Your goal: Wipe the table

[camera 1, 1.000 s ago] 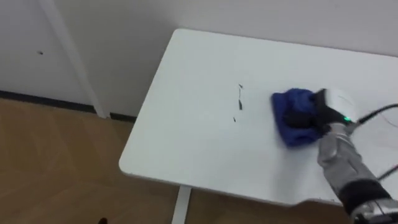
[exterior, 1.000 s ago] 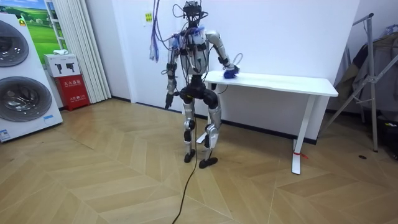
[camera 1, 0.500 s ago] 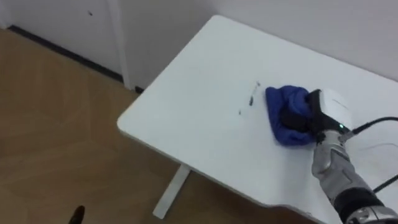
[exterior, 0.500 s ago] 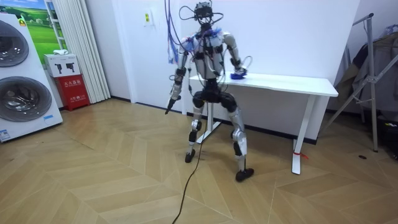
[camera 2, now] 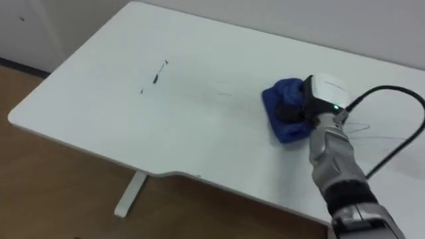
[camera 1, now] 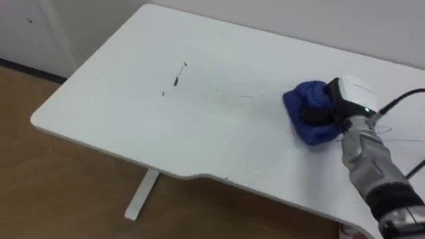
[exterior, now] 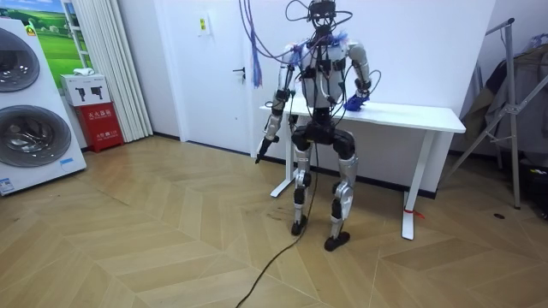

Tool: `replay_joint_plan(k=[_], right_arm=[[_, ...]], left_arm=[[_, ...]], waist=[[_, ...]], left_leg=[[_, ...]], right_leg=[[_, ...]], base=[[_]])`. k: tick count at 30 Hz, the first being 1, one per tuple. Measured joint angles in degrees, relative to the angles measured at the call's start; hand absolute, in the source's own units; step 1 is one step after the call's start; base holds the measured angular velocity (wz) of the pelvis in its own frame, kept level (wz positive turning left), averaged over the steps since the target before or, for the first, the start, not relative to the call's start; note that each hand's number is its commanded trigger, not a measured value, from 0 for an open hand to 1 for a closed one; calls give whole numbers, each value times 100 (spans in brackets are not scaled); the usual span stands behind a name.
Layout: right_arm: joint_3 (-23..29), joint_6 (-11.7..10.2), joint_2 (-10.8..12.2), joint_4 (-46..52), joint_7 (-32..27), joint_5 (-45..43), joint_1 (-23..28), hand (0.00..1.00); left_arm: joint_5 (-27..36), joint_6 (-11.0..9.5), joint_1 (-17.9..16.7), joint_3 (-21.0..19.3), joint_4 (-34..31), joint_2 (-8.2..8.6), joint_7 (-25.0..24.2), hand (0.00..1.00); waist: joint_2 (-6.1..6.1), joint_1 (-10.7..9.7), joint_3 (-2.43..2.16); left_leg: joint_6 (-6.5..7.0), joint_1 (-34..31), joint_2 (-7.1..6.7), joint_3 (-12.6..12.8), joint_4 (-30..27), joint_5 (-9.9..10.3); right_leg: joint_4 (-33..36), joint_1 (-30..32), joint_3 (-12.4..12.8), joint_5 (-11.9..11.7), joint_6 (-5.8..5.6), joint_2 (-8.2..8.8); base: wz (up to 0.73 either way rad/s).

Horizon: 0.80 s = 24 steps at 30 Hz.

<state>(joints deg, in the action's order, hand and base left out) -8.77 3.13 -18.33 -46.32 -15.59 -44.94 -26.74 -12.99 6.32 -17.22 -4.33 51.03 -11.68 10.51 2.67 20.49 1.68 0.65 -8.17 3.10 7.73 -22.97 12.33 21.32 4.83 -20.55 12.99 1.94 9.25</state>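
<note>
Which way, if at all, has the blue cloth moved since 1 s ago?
Yes. The blue cloth, held by the right hand, has slid to the robot's right, away from the dark marks on the table.

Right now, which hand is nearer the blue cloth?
Right. The right hand grips the blue cloth on the table; the left hand hangs at the robot's side, lower than the table.

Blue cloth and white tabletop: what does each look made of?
Blue cloth: soft, matte fabric, probably microfibre or terry; it bunches into thick folds under the right hand.
White tabletop: hard, smooth, matte board, likely laminate or painted wood; a flat, even surface with a thin rounded edge.
</note>
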Motion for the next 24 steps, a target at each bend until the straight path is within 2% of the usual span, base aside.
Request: replay_joint_plan(k=[1,3,5,7,8,10,11,12,15,17,18,19,20,21,22,23,24], right_arm=[[23,-10,-28,-28,-114,22,64,100],[242,-97,-48,-88,-379,139,385,100],[683,-465,-45,-2,-943,350,1136,100],[1108,-623,-58,-3,-1191,396,1614,100],[1372,-645,-84,-8,-1245,493,1902,100],[1570,-621,-179,-18,-1231,546,2149,100],[1626,-610,-260,-30,-1224,552,2243,100],[1667,-599,-285,-25,-1229,556,2250,100],[1421,-263,-314,65,-1182,734,1944,100],[975,187,-314,164,-975,632,1411,100],[786,307,-300,186,-866,614,1243,100],[369,486,-254,287,-649,588,928,100],[3,572,-173,434,-438,361,616,100],[-173,560,-134,490,-360,242,458,100],[-394,513,-62,550,-232,64,141,100],[-437,434,-35,559,-180,20,-101,100],[-460,415,-35,559,-174,23,-210,100]], left_arm=[[0,15,-62,-4,-58,4,1,0],[-1,83,-132,-41,-187,-37,6,0],[-26,80,-212,-303,-286,-43,16,0],[-87,35,-265,-567,-475,-48,19,0],[-119,-58,-261,-712,-488,-95,43,0],[-115,-180,-221,-845,-502,-158,75,0],[-115,-206,-180,-857,-517,-160,112,0],[-115,-207,-142,-857,-521,-152,118,0],[-96,-221,118,-733,-468,-113,134,0],[-111,-229,339,-614,-301,-37,131,0],[-110,-232,385,-568,-227,-32,124,0],[-119,-223,424,-472,-136,-26,112,0],[-164,-206,420,-430,-86,-7,93,0],[-172,-165,415,-427,-83,7,82,0],[-173,-90,396,-370,-88,13,28,0],[-166,-7,355,-301,-139,38,-3,0],[-164,32,283,-261,-220,53,-5,0]], waist=[[2,-35,-21],[-12,-297,-33],[33,-796,-143],[96,-1065,-201],[125,-1180,-231],[211,-1236,-287],[230,-1258,-279],[229,-1246,-277],[138,-1136,-209],[67,-914,-159],[46,-875,-150],[11,-714,-149],[5,-589,-147],[8,-568,-138],[23,-558,-128],[42,-391,-107],[50,-296,-106]], left_leg=[[22,45,-69,-25,176,-66],[41,66,-178,-262,300,-97],[61,135,-336,-476,379,-112],[62,260,-385,-542,425,-113],[62,331,-400,-579,471,-113],[61,425,-411,-624,534,-112],[61,459,-411,-628,544,-109],[60,457,-403,-611,545,-108],[29,438,-341,-462,578,-85],[-5,429,-252,-353,684,-68],[-21,418,-231,-345,695,-79],[-48,390,-165,-283,699,-92],[-98,344,-129,-320,700,-96],[-123,315,-120,-338,698,-110],[-150,259,-121,-484,683,-153],[-146,256,-116,-510,716,-205],[-152,254,-117,-523,743,-223]], right_leg=[[-128,-38,31,-51,-73,-2],[-294,-208,12,-135,-244,-1],[-370,-442,15,-125,-581,75],[-404,-660,-15,-112,-612,88],[-519,-810,-22,-128,-639,64],[-667,-955,-79,-150,-671,44],[-743,-1008,-84,-168,-684,30],[-777,-1008,-79,-184,-701,21],[-876,-941,58,-216,-721,-36],[-863,-787,222,-260,-666,-111],[-861,-752,254,-282,-640,-133],[-859,-663,272,-337,-583,-183],[-857,-596,262,-374,-529,-232],[-862,-583,227,-381,-518,-251],[-867,-567,139,-379,-509,-282],[-870,-510,141,-372,-495,-297],[-876,-506,127,-371,-492,-297]], base=[[36],[68],[94],[65],[45],[6],[-14],[-30],[-45],[-63],[-51],[-44],[-31],[18],[37],[33],[28]])
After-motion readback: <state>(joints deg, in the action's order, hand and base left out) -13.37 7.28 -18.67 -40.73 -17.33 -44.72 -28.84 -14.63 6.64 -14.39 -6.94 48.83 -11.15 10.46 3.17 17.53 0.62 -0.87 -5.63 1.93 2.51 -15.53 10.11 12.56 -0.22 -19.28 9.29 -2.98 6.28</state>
